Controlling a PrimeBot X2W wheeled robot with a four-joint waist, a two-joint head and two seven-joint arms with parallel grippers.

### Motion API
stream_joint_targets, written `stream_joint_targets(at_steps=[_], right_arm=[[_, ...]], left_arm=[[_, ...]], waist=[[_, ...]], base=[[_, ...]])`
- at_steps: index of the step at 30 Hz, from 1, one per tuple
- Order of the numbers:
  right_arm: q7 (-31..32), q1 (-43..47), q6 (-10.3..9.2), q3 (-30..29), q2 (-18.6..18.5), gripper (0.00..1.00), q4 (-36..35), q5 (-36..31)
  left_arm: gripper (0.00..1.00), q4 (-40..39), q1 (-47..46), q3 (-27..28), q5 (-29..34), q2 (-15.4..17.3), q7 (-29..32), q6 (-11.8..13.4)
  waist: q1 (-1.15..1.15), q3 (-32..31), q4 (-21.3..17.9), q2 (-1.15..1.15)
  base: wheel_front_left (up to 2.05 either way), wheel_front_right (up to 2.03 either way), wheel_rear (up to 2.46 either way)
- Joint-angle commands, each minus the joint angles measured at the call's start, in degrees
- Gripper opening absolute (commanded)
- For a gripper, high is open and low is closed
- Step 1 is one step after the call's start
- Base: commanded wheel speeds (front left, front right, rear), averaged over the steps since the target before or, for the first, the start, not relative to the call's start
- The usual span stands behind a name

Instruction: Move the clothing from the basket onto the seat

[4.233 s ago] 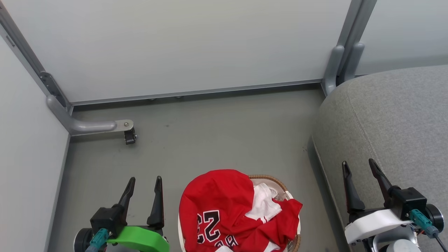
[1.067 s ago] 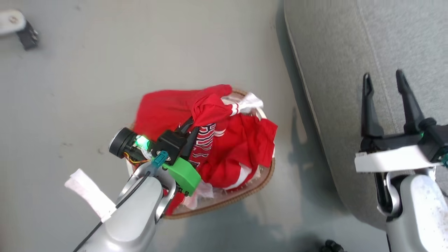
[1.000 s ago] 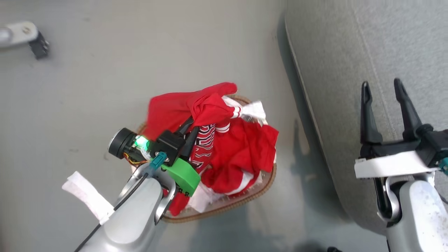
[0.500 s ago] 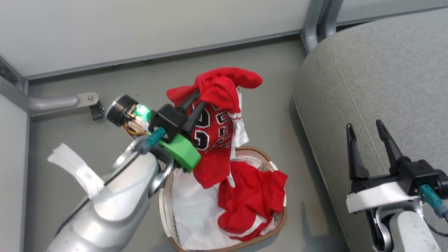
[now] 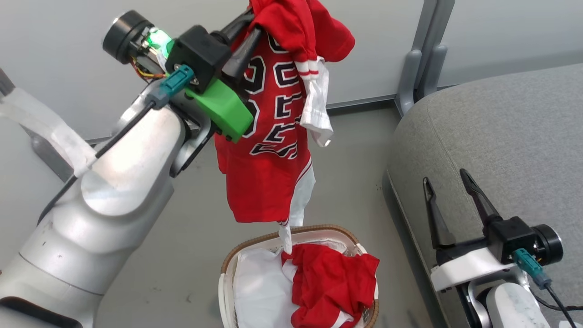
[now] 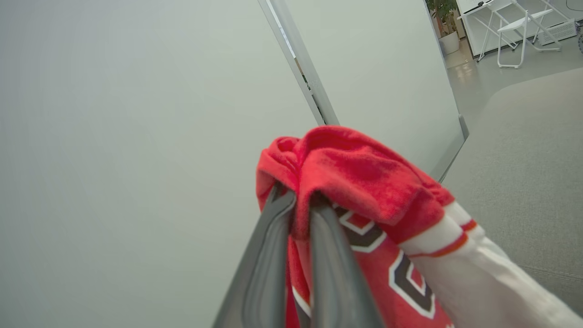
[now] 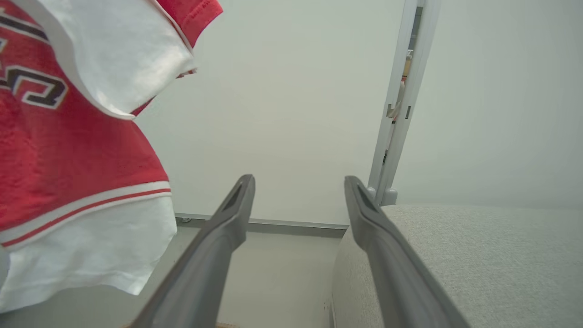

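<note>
My left gripper is shut on a bunched fold of the red jersey, held high above the floor. The jersey hangs down with its black-and-white lettering showing, and its lowest white end reaches the basket. In the left wrist view the fingers pinch the jersey. The red shorts lie in the basket's right half. My right gripper stands open and empty over the front edge of the grey seat. Its wrist view shows the right gripper between the hanging jersey and the seat.
A glossy white liner sheet covers the basket's left half. Pale partition panels stand behind, with a grey metal post by the seat's far corner. Grey floor runs between basket and seat.
My left arm has risen, lifting the jersey almost out of the basket, and the shorts stay inside. The camera has tilted up. The right gripper stays open by the seat.
</note>
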Motion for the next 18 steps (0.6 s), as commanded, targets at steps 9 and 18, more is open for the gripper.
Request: stream_joint_targets(at_steps=[9,18], right_arm=[[-0.28,-4.24,-0.06,7.17,-0.2,1.0,1.84,-1.75],[-0.28,-12.08,-0.06,17.03,-0.22,1.0,6.54,-1.16]], left_arm=[[0.0,2.77,-4.37,-0.53,-1.21,-2.75,-0.13,-0.06],[0.0,3.49,-4.81,-2.32,-1.81,-4.87,-0.16,-0.06]], waist=[[0.01,-1.39,0.97,0.16],[0.01,-1.34,1.52,0.16]], base=[[0.0,0.0,0.0],[0.0,0.0,0.0]])
